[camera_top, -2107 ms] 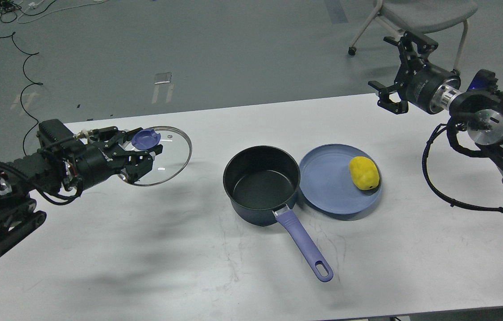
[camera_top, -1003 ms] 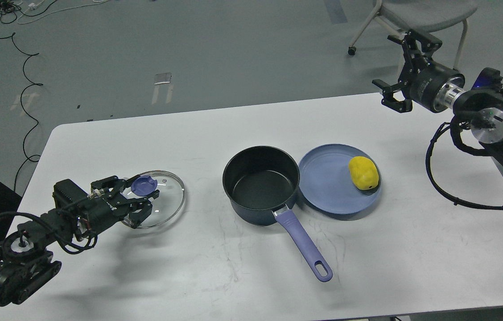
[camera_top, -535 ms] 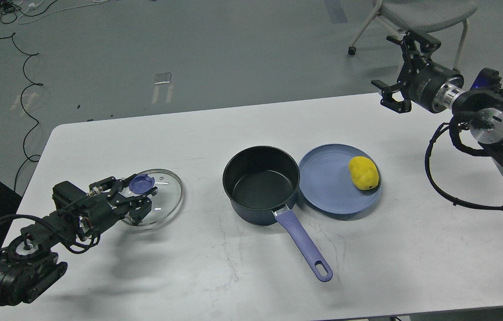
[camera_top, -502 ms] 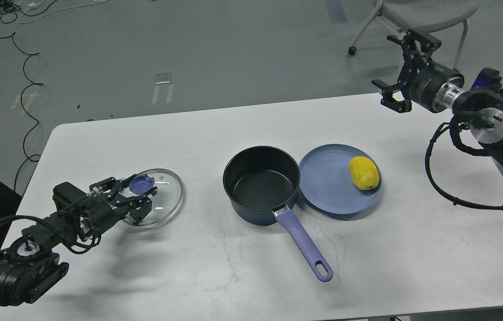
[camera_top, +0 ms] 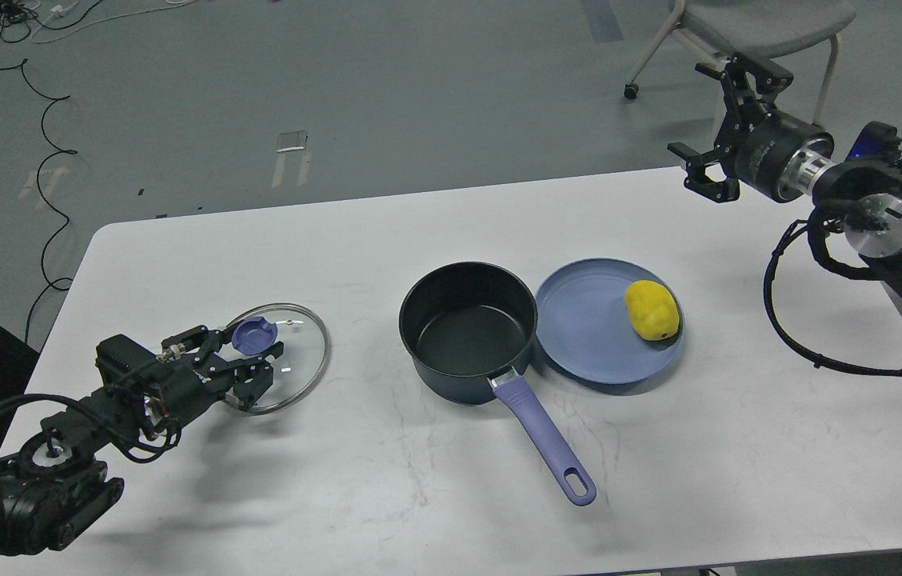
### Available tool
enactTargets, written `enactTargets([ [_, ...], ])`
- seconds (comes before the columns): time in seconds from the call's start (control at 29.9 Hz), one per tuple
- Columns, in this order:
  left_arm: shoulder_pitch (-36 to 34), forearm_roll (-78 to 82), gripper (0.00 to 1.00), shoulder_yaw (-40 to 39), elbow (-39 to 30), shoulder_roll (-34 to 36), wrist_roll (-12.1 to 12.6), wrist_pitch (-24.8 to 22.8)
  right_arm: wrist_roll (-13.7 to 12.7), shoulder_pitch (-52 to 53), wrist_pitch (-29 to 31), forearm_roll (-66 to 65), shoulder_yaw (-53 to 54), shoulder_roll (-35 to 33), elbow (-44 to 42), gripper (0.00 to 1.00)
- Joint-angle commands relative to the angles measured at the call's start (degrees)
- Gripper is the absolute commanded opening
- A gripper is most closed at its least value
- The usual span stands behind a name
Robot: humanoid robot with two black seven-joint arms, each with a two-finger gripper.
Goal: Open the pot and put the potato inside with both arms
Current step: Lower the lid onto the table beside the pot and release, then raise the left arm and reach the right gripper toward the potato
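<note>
already uncovered, the pot [camera_top: 468, 330] awaits the potato [camera_top: 652, 310] on its right; left gripper [camera_top: 247, 370] spreads around the lid [camera_top: 299, 356], right gripper [camera_top: 719, 128] gapes empty, must descend.

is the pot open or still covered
Open: the pot shows its bare black inside, and its glass lid lies apart on the table.

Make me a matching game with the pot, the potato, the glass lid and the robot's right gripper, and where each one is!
Things:
1. pot
2. potato
3. glass lid
4. right gripper

Places:
A. lying on the blue plate
B. up in the air beyond the table's far right corner
C. flat on the table at the left gripper
D. mid-table, uncovered, nothing inside

Pairs: 1-D, 2-A, 3-C, 4-B
</note>
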Motion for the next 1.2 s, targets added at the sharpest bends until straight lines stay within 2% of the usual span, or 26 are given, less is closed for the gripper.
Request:
enactTargets([
  [0.0,0.15,-0.06,0.97,0.00,0.01,0.03,0.03,0.04,0.00,0.01,-0.01,0.00,0.00,0.00,0.00,1.00],
  [0.27,-1.51,-8.04,0.98,-0.35,0.01,0.21,0.03,0.04,0.00,0.09,-0.01,0.00,0.08,0.00,0.00,1.00],
  [0.5,-10.99,-22.97,0.98,-0.18,-0.77,0.64,0.03,0.04,0.09,0.44,-0.01,-0.09,-0.09,0.00,0.18,1.00],
  [0.67,-12.24,-25.28,0.98,-0.35,-1.22,1.08,0.03,-0.27,0.09,0.44,0.08,-0.18,-0.18,-0.17,0.27,1.00],
  [0.84,-15.40,-31.85,0.98,-1.23,-2.01,0.91,0.03,-9.83,0.26,0.53,0.17,-2.98,-0.97,-0.26,0.35,1.00],
  [0.87,-17.14,-37.44,0.98,-1.32,-2.36,0.74,0.03,-14.38,0.87,0.97,0.17,-5.25,-1.67,-0.26,0.35,1.00],
  [0.9,-19.25,-44.37,0.98,-1.23,-2.45,0.56,0.03,-19.47,2.10,1.58,0.17,-7.80,-2.63,-0.26,0.35,1.00],
  [0.94,-20.40,-48.10,0.98,-1.23,-2.45,0.56,0.03,-22.13,2.89,1.85,0.17,-9.21,-3.16,-0.26,0.35,1.00],
  [0.97,-22.76,-55.70,0.98,-1.23,-2.45,0.56,0.03,-27.73,4.64,2.37,0.17,-11.93,-4.30,-0.26,0.53,1.00],
  [1.17,-29.98,-79.47,0.98,-1.41,-1.83,0.38,0.03,-46.74,11.50,5.10,-0.01,-26.33,-8.17,-1.84,1.75,1.00],
])
